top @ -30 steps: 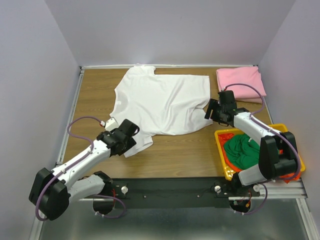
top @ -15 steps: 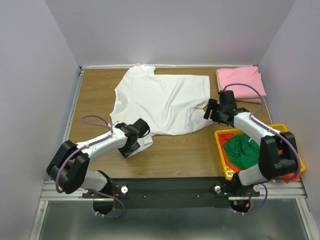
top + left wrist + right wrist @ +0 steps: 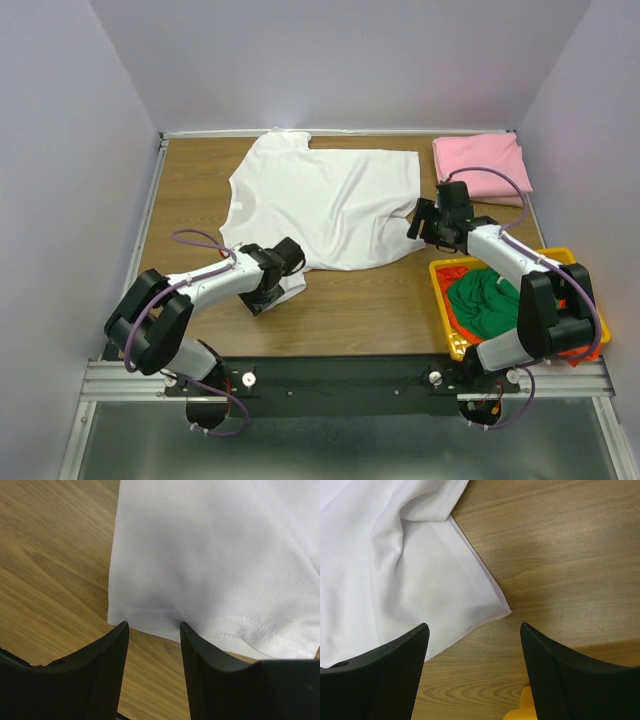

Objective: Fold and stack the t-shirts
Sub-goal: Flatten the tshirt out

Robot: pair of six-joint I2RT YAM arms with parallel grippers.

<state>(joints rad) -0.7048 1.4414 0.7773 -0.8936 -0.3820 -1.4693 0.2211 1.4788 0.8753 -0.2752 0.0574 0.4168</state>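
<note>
White cloth sits dead ahead of the left fingers [image 3: 107, 665], and imo that's the bit that matters. They're roughly half open with nothing pinched between them. The tips are down by the desk [image 3: 45, 555], right up against a stitched hem of the white t-shirt [image 3: 215, 555]. That hem runs crosswise to the gap, and its corner is just past the tip of the finger on the left of the wrist view. A short push forward should put the edge between the pads. Can't tell if the cloth is actually touching them, or whether it's a sleeve or the bottom hem.

On the other side, the right fingers [image 3: 395, 675] are spread wide and holding nothing, hovering over the white cloth. Another hemmed corner of the same shirt lies ahead of them, between the two tips and more toward the right one.

From above, the white t-shirt is spread across the middle of the desk, rumpled and not yet folded. Its near-left flap is at the left arm and its right edge is beside the right arm, so each arm is nearest its own corner.

Further out, the pink t-shirt [image 3: 480, 165] lies folded at the far right. The green t-shirt [image 3: 482, 295] and the orange t-shirt [image 3: 455, 275] are bundled in the yellow basket [image 3: 438, 290].
</note>
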